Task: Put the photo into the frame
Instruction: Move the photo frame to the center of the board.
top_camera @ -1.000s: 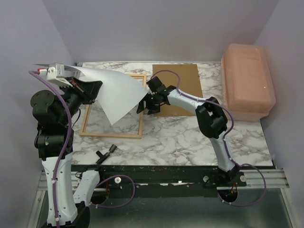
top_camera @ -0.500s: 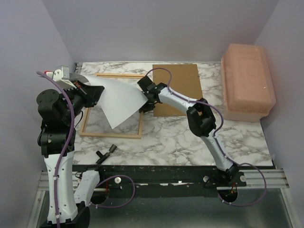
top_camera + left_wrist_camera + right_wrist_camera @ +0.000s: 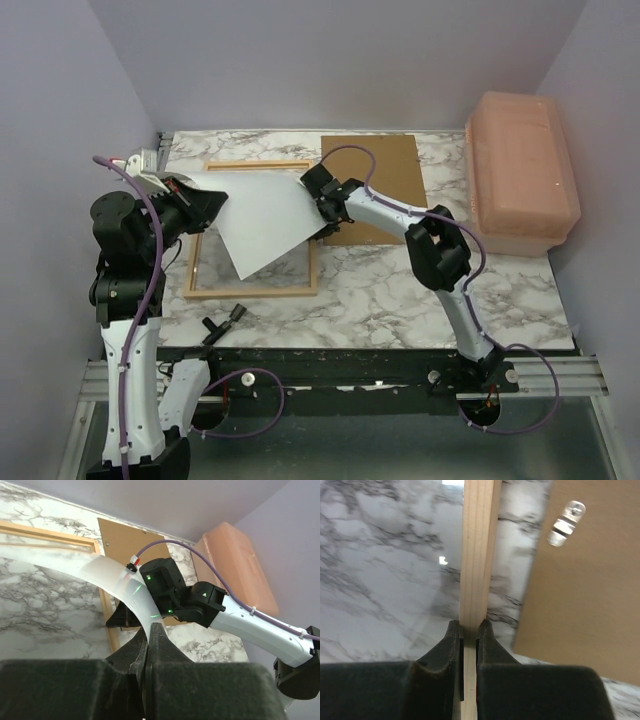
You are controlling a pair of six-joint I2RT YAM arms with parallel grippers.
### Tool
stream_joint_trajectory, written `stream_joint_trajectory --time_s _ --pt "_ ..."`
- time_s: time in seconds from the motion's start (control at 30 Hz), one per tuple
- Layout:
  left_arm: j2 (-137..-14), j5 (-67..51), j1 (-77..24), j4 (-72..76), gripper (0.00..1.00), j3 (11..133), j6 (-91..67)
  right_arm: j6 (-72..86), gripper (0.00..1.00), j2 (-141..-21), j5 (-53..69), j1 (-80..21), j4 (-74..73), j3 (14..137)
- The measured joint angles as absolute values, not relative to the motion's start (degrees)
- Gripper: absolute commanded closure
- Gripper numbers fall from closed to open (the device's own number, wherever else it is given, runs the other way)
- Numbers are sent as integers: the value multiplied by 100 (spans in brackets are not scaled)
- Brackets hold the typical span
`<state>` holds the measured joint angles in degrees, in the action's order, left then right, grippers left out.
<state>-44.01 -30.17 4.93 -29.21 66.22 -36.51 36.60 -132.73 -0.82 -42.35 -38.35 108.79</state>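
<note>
Your photo (image 3: 265, 215) arches white side up over the frame (image 3: 250, 292) on the desk (image 3: 400, 290). Your left tool (image 3: 150, 631) is clamped on the photo's edge. Your right tool (image 3: 468, 630) pinches the frame's rail nearest the brown board (image 3: 385, 170).

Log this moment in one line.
left tool: shut on white paper photo | right tool: shut on light wooden frame | photo: not yet in frame
</note>
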Motion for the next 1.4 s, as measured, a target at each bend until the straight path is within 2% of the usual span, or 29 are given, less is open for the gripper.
stream_joint_trajectory --time_s 0.67,0.8,0.87,1.0,1.07,1.4 --pt "-4764 -3708 493 -2884 100 6259 -3614 3489 99 -11745 -189 -3564 -3413 8508" --pt "-4866 -3859 493 -2895 100 6267 -3500 3413 95 -11550 -191 -3420 -3422 8250" --pt "-4934 -3938 493 -2928 100 6307 -3426 3358 87 -11535 -189 -3387 -3435 8237" --pt "-5094 -4071 493 -3026 100 6453 -3273 3260 56 -11515 -183 -3378 -3448 8228" --pt "-5201 -4147 493 -3096 100 6593 -3192 3225 47 -11456 -187 -3361 -3474 8195" --pt "-5876 -4453 261 -3334 100 7153 -2954 3253 15 -10488 257 -3118 -3457 7865"
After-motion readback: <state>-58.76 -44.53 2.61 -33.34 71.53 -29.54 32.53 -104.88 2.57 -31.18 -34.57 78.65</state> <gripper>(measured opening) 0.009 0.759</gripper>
